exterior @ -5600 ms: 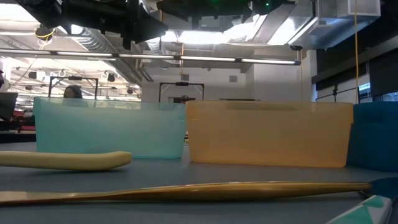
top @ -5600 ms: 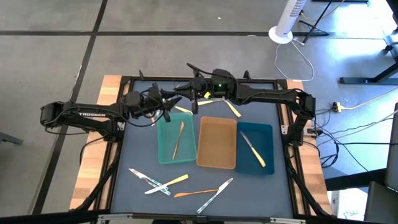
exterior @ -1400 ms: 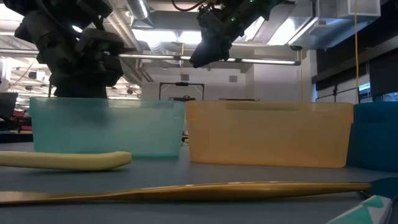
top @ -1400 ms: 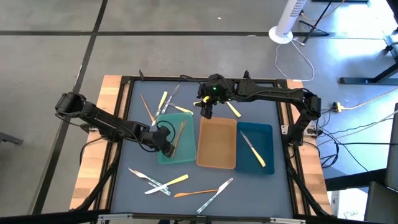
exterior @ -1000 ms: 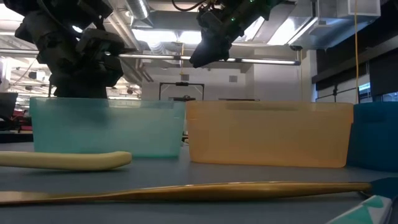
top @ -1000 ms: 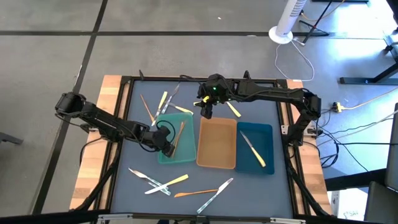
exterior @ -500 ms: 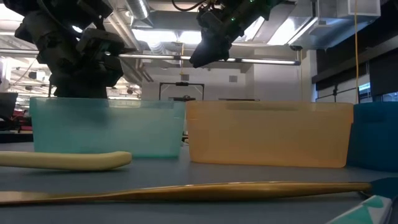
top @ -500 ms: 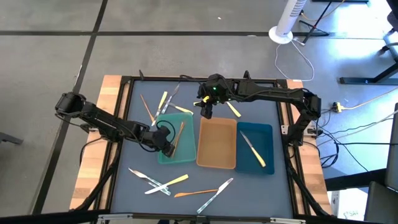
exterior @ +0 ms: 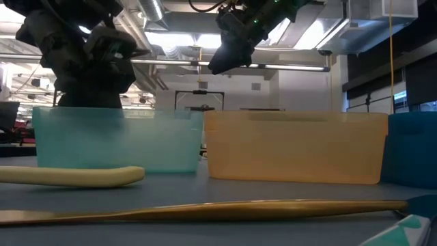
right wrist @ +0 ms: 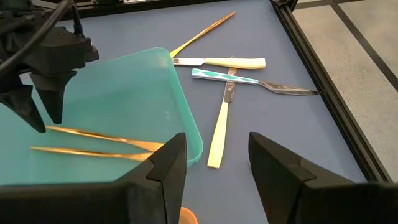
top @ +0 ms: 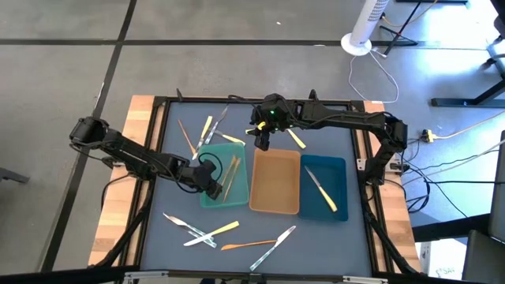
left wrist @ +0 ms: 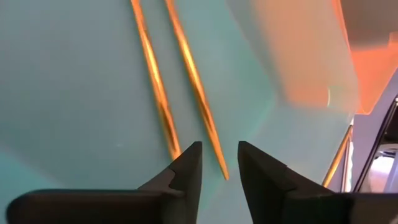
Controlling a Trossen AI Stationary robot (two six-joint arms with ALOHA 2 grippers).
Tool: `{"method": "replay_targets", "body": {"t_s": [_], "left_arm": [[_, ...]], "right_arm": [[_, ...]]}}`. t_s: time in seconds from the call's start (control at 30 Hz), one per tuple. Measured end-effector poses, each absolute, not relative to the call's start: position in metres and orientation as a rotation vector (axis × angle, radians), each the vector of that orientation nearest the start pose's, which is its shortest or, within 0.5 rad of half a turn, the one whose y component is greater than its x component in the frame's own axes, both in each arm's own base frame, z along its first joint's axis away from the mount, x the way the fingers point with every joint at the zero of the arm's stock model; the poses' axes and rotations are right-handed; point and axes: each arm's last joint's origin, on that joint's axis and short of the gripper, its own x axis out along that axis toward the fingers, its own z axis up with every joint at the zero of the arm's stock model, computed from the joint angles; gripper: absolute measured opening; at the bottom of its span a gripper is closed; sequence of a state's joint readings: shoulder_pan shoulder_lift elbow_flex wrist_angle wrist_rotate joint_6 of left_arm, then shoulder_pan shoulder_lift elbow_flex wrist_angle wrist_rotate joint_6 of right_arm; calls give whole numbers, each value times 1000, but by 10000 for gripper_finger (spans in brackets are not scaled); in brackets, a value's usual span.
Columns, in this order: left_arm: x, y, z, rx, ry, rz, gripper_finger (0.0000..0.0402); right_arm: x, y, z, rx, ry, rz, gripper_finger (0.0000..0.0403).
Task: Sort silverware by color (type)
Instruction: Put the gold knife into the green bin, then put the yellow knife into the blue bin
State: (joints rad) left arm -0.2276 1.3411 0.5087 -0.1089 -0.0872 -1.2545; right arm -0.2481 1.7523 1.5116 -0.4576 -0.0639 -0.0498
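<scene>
Early in the sort: most silverware (top: 207, 232) loose on the surface at 6 and 11 o'clock. Teal tray (top: 207, 196) with two gold pieces (top: 230, 177), tan tray (top: 274, 203) bare, blue tray (top: 338, 170) with one yellow-handled piece (top: 321, 190). Left gripper (top: 215, 189) low over teal tray with jaws spread, empty; right gripper (top: 263, 144) at 12, jaws apart, empty.

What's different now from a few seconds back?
The left gripper swung from the table's far edge to the teal plastic tray, opened and dropped a second slim gold utensil beside the first. The right gripper lowered and opened, then held. The other trays are unchanged.
</scene>
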Motion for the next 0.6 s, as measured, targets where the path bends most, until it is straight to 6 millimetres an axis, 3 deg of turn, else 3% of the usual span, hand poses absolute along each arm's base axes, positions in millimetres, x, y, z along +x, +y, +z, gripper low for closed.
{"method": "replay_targets", "body": {"t_s": [0.6], "left_arm": [[221,-49,144,-1014,856,442,110]], "right_arm": [[382,-95,301,61,695,-159,161]]}}
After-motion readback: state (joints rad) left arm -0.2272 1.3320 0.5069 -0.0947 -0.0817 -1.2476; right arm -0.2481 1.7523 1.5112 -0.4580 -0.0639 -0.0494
